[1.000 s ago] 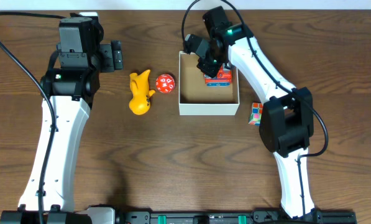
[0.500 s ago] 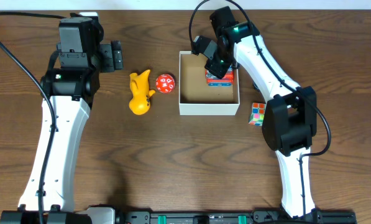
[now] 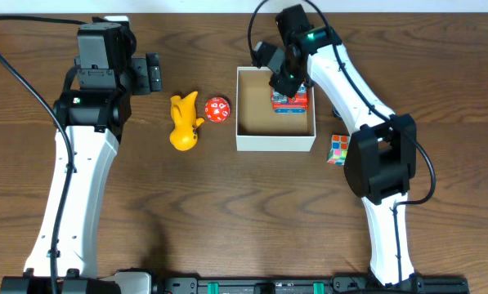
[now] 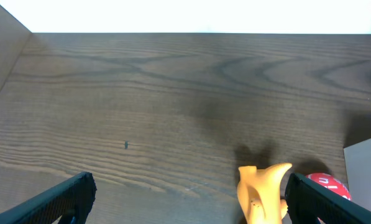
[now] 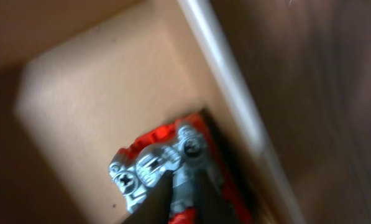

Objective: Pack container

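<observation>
Hovering over the square white cardboard container (image 3: pixel 275 144) near the worktop's far edge, the right gripper (image 3: pixel 282 80) sat at the red-and-grey toy (image 3: pixel 290 101) in its far-right corner, grip undeterminable; the left gripper (image 3: pixel 152 73) stood open. A snagged finger could drag the toy out.

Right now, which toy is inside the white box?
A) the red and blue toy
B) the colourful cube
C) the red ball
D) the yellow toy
A: only the red and blue toy lies within the walls of the white box, in its far right corner.
</observation>
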{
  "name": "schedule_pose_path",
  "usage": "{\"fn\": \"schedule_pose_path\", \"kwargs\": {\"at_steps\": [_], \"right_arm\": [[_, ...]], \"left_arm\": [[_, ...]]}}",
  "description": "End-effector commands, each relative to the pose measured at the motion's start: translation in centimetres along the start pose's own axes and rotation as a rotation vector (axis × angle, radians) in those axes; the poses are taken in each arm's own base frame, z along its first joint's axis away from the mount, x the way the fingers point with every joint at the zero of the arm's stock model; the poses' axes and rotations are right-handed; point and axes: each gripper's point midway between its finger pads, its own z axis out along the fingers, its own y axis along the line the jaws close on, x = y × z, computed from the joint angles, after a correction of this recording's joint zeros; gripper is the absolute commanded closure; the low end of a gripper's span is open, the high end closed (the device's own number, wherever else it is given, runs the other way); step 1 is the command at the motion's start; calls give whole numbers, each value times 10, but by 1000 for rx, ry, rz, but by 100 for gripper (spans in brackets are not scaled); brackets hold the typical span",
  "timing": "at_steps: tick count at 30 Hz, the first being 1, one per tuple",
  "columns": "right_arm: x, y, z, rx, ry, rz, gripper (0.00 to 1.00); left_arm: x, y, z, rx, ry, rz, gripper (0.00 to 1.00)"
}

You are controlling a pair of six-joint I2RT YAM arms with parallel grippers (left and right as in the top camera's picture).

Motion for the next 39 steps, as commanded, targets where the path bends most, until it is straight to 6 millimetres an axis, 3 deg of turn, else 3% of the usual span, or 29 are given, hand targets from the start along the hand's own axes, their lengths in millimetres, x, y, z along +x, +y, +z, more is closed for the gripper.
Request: {"fn": "schedule_pose_path", "kwargs": {"at_steps": [1,6,8,11,13,17,22,27,33,36,39], "right_arm": [[-35,-5,-24,54,-84,-5,76],[-69,-23,-67,123,-205,129,62],[-71,-38,-88,177,-229,240,53],[-50,-65,-119,292,-187,398,46],[-22,-78,-139,355,-122,504,41],[29,-84,-163,355,-20,704,32],[94,-72,-165,286,153,999,21],[96,-52,-144,75,170,1095,15],[119,-44,-125,89,290,1102,8],[126,-43,-129,95,303,1119,9],[126,-41,-147,109,272,1126,8]], "left_arm": [[-8,5,-6,-15,-22,-2,2],[-8,5,-6,-15,-22,-2,2],[-8,5,-6,-15,-22,-2,2],[-8,5,-6,-15,-22,-2,2],[-8,5,-6,-15,-22,-2,2],[-8,5,-6,-15,-22,-2,2],[-8,5,-6,-15,-22,-2,2],[-8,5,-6,-15,-22,-2,2],[-8,5,-6,-15,-22,-2,2],[-8,5,-6,-15,-22,-2,2],[-8,5,-6,-15,-22,-2,2]]}}
